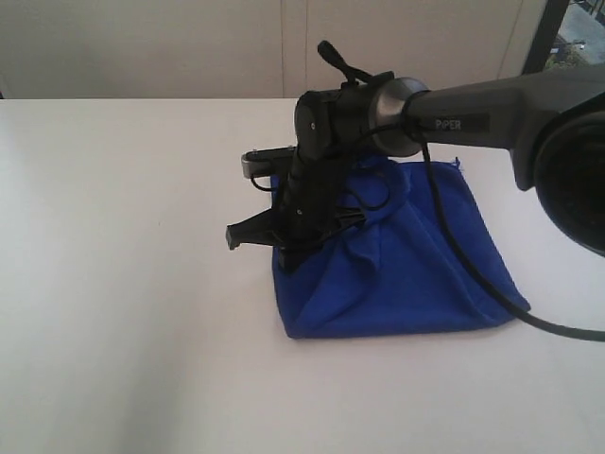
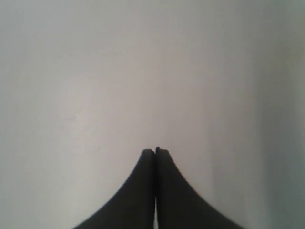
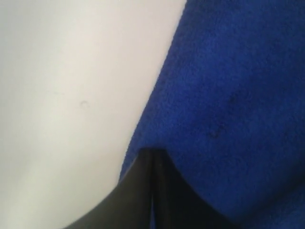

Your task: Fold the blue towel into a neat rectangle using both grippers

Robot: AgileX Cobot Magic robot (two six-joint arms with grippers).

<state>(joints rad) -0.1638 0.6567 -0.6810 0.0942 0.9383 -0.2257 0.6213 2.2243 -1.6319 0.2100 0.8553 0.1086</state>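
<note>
The blue towel (image 1: 406, 274) lies crumpled on the white table, right of the middle, its folds drawn up towards its left edge. My right gripper (image 1: 288, 252) reaches across from the right and points down at that left edge. In the right wrist view its jaws (image 3: 153, 151) are pressed together at the towel's (image 3: 228, 95) border, with a thin strip of blue cloth between them. My left gripper (image 2: 155, 150) is shut on nothing over bare table; the exterior view does not show it.
The white table (image 1: 113, 284) stretches wide to the left and front of the towel. A black cable (image 1: 473, 279) from the right arm hangs across the cloth. A pale wall (image 1: 142, 47) stands behind the table's far edge.
</note>
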